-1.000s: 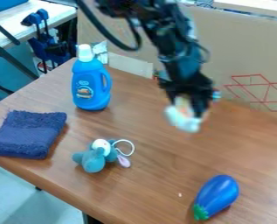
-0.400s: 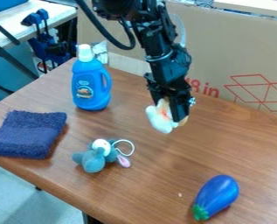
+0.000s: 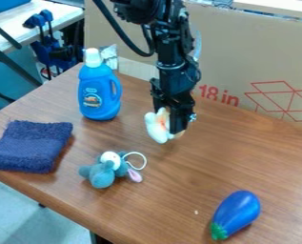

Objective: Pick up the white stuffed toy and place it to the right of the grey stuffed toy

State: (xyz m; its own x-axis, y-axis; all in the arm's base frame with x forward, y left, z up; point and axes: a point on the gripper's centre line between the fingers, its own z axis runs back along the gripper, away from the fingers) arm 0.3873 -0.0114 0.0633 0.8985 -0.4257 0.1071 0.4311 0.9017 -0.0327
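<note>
I am squeezing a white thing with an orange patch in my jaws, over the middle of the bench. A fuzzy toy is lying nearer, to the left. A blue bottle is standing far left, a blue towel is lying left, and a blue eggplant is lying near right.

Blue bottle upright, navy towel left of plush toy, blue eggplant lower right, cardboard behind.

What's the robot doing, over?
Gripper shut on white toy, above table. Small blue-gray stuffed toy nearby, blue bottle behind. Over.
</note>
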